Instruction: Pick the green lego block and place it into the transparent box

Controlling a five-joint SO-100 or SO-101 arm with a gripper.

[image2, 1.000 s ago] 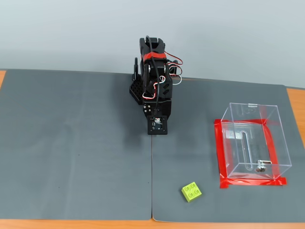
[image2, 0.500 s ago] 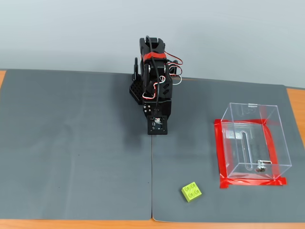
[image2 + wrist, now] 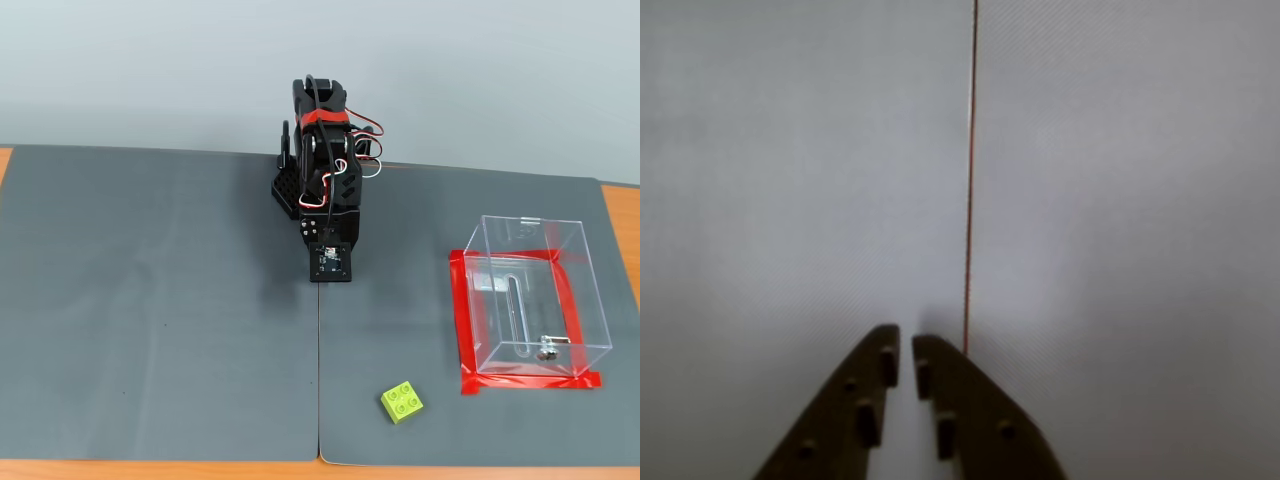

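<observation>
While the arm (image 3: 322, 170) sat folded at the rear middle of the grey mat (image 3: 150, 320), its gripper (image 3: 905, 355) pointed down at the mat with nothing held: in the wrist view the two dark fingers (image 3: 855, 410) entered from the bottom edge with their tips drawn nearly together, only a thin sliver of mat showing between them. That same view showed a straight seam (image 3: 968, 180) between two mat sheets, running from the top edge down to a point just right of the fingertips. The fixed view confirmed the seam (image 3: 319, 380) running from below the arm to the front edge of the mat. The green lego block (image 3: 401, 402) lay studs up on the right-hand sheet, near the front edge and a little right of the seam, turned at an angle to the mat's edges and well apart from the arm. The transparent box (image 3: 533, 297) stood upright and open-topped toward the right edge of the mat, inside a rectangle of red tape (image 3: 462, 320) stuck to the mat around its base. A small metal piece (image 3: 546, 350) rested on the box floor near its front right corner. Block and box were apart, the block lying to the front left of the taped rectangle's front left corner. An orange desk surface (image 3: 620, 215) showed beyond the mat's right edge.
</observation>
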